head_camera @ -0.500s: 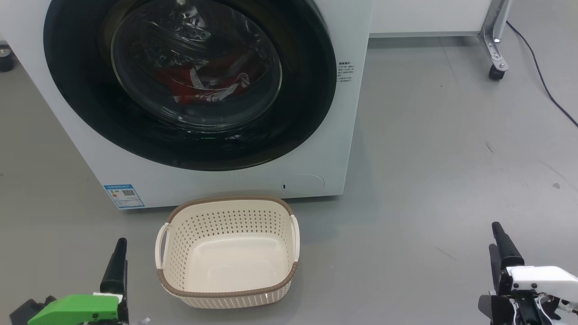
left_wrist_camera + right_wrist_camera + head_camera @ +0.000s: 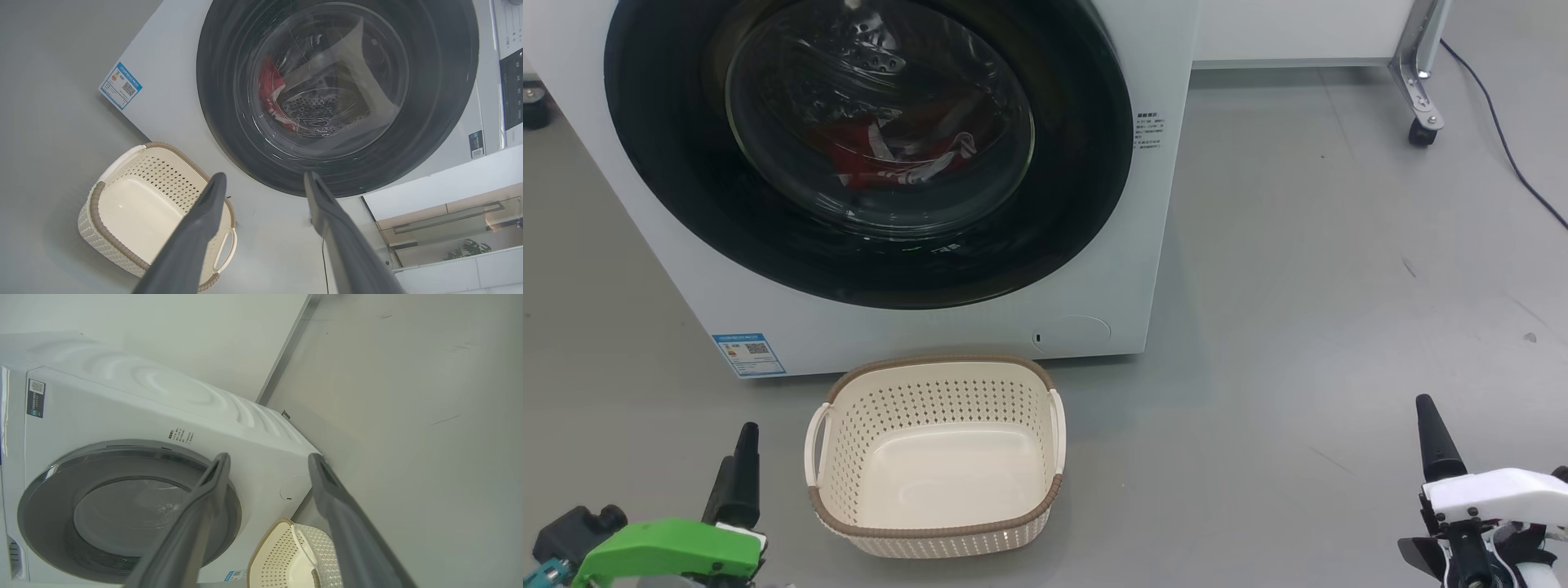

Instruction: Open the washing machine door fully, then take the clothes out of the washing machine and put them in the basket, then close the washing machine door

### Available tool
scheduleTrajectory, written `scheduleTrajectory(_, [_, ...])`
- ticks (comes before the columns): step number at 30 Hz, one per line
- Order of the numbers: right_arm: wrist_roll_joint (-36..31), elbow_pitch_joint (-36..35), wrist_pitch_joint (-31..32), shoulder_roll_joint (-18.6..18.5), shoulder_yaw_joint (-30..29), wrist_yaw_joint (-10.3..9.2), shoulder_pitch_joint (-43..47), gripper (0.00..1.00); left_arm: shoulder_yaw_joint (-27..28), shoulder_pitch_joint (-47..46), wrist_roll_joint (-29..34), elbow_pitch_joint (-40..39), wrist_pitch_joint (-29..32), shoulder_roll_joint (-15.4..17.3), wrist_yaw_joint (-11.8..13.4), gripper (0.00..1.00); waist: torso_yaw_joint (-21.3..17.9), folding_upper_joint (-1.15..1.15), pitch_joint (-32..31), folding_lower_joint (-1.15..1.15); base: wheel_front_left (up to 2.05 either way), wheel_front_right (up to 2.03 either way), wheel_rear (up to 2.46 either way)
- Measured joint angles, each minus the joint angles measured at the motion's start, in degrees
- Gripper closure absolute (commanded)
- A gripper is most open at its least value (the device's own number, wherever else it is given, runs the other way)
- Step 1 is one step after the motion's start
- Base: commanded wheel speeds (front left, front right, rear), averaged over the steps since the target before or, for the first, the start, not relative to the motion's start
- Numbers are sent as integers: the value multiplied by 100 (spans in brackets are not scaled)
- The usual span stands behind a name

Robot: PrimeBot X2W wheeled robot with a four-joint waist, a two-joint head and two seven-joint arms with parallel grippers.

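A: Step in hand?
B: The first one, door opening, is judged not yet begun. The washing machine door (image 2: 879,263) is seen shut against the front of the washing machine (image 2: 931,335). The clothes (image 2: 894,159) are seen through its glass, red and white, low in the drum.
A: Basket?
B: The basket (image 2: 935,359) is set on the floor (image 2: 1298,286) just in front of the machine, below the door. Nothing is held in it.
A: Pincers?
B: The left pincer (image 2: 264,175) is held with its fingers spread wide and nothing between them, pointed toward the door's lower rim but apart from it. The right pincer (image 2: 267,455) is likewise spread and empty, low on the right, well apart from the machine.
A: Next move?
B: The door's edge or catch must be reached. No handle can be made out, nor the hinge side, so neither is stated. A pincer would have to be raised and brought forward to the rim, then the door pulled and swung wide. The basket is judged close under the swing and should be cleared.
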Motion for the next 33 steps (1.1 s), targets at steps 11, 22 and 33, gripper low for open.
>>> scheduleTrajectory(11, [-1346,22,-224,-289,494,-221,-104,0,-315,-98,1268,-13,-215,175,296,0,16,0,-5,0,0,0,0])
scheduleTrajectory(22, [-2606,36,-455,-383,1014,-500,-159,0,-687,-147,2597,-196,-438,268,555,0,36,0,-2,0,0,0,0])
scheduleTrajectory(33, [-3511,33,-669,-393,1346,-651,-194,0,-967,-147,3601,-271,-655,278,714,0,35,0,4,0,0,0,0])
